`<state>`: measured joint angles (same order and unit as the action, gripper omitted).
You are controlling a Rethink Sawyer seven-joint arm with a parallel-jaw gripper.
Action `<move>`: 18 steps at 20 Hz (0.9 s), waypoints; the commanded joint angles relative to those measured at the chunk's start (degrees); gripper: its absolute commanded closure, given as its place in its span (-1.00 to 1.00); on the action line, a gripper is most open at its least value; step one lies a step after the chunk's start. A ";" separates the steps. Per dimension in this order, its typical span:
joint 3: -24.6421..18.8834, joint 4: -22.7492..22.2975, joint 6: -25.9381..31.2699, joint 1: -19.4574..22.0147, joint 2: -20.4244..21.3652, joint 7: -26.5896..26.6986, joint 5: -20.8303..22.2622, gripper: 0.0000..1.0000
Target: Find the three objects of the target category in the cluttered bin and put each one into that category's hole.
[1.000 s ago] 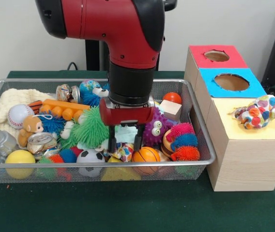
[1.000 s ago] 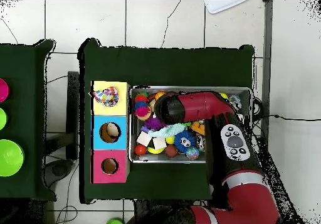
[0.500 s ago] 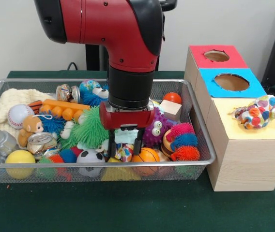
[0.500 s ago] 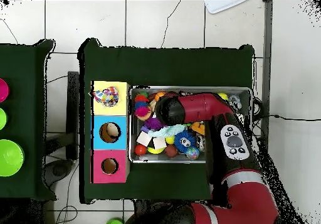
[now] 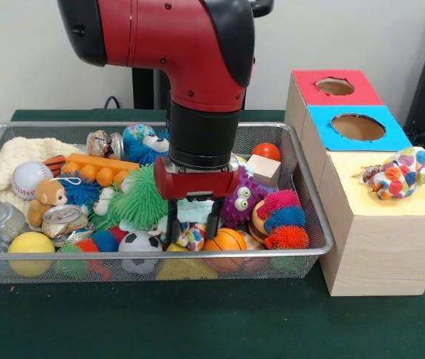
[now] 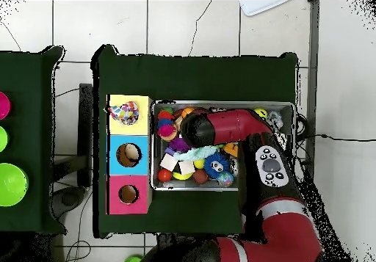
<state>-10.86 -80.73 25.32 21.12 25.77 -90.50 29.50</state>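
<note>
- Well, next to the frame a second back, I see the gripper [image 5: 193,222] sitting a touch lower over the cluttered bin [image 5: 319,238], with the arm's red housing [image 5: 197,45] shifted slightly; nothing in the clutter has moved.
- Its two black fingers [image 5: 173,224] hang parted, straddling a pale mint cloth [image 5: 194,210] between them; I cannot tell whether they pinch it.
- Between the fingertips lies one spotted cloth piece [image 5: 191,236] (white with red, blue and yellow spots), wedged between the little soccer ball [image 5: 139,243] and the small basketball [image 5: 225,240] near the bin's front rim.
- A second spotted cloth [image 5: 401,173] lies bunched on the yellow top of the largest box [image 5: 381,247], hiding the hole from me in both views; from overhead it sits at [image 6: 125,112].
</note>
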 commanded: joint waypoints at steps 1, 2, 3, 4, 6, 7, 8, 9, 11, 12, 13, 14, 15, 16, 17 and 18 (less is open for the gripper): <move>1.07 0.13 -1.28 -1.43 -7.39 -2.92 3.52 -1.00; 1.26 0.25 -1.30 -1.58 -7.57 -2.93 3.52 -1.00; 1.48 0.35 -1.31 -1.71 -7.78 -2.89 3.52 -1.00; 1.59 0.42 -1.29 -1.80 -7.94 -2.70 3.53 -1.00; 1.55 0.60 -1.20 -1.80 -8.45 -1.77 3.75 -1.00; 1.69 0.77 -1.69 -1.76 -8.97 -2.05 3.72 -1.00; 1.88 0.86 -2.21 -1.78 -9.26 -2.57 3.58 -1.00; 1.81 1.02 -2.37 -1.66 -9.53 -2.66 3.40 -1.00; 1.44 1.26 -2.38 -1.37 -9.95 -2.45 2.95 -1.00; 1.02 1.13 -2.15 -1.07 -9.98 -2.06 2.64 -1.00; 0.07 0.75 -2.28 -0.40 -10.02 -1.04 2.38 1.00; -0.12 0.41 -2.53 -0.14 -9.96 -2.05 1.54 1.00; -0.32 0.07 -2.77 0.12 -9.91 -3.07 0.70 1.00; -0.52 -0.27 -3.02 0.37 -9.86 -4.08 -0.14 1.00; -2.61 -1.35 -1.86 1.91 -9.64 -2.13 -0.89 1.00; -2.33 -1.35 -1.12 1.42 -8.85 -1.77 -0.72 1.00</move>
<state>-8.45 -78.90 24.21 20.52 22.32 -90.50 29.46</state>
